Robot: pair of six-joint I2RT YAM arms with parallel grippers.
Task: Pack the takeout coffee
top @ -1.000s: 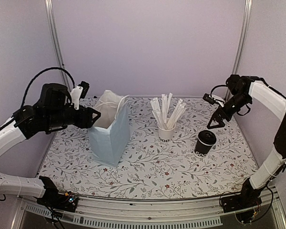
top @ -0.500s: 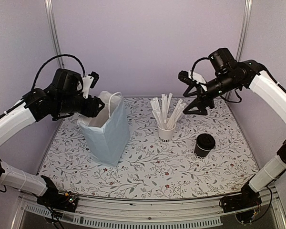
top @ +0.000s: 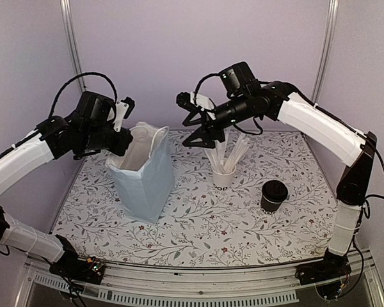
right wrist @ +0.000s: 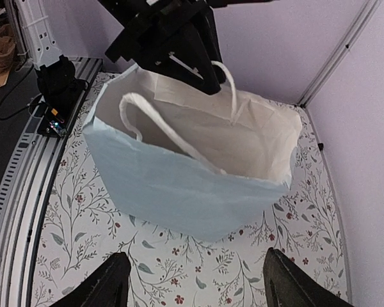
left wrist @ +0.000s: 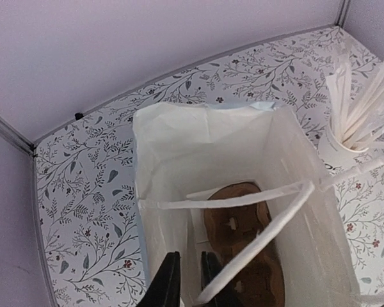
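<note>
The takeout coffee [top: 274, 195], a small black cup with a dark lid, stands on the flowered table at the right, and no gripper touches it. A light blue paper bag [top: 144, 180] stands open at the left. My left gripper [top: 125, 146] closes on one of the bag's white handles; in the left wrist view its fingers [left wrist: 168, 281] stand close together with the white handle at their tips. A brown cardboard carrier [left wrist: 243, 224] lies in the bag's bottom. My right gripper [top: 189, 133] hangs open in the air right of the bag, facing the bag [right wrist: 179, 185], with nothing between its fingers [right wrist: 109, 284].
A white paper cup [top: 223, 176] full of tall white wrapped sticks stands mid-table, under the right forearm, between the bag and the coffee. The same cup [left wrist: 345, 137] shows in the left wrist view. The bag's white handles [left wrist: 269, 211] loop across its mouth. Purple walls enclose the table.
My right arm swung left and up from near the coffee to beside the bag. My left gripper closed on the bag's handle; the bag shifted slightly left.
</note>
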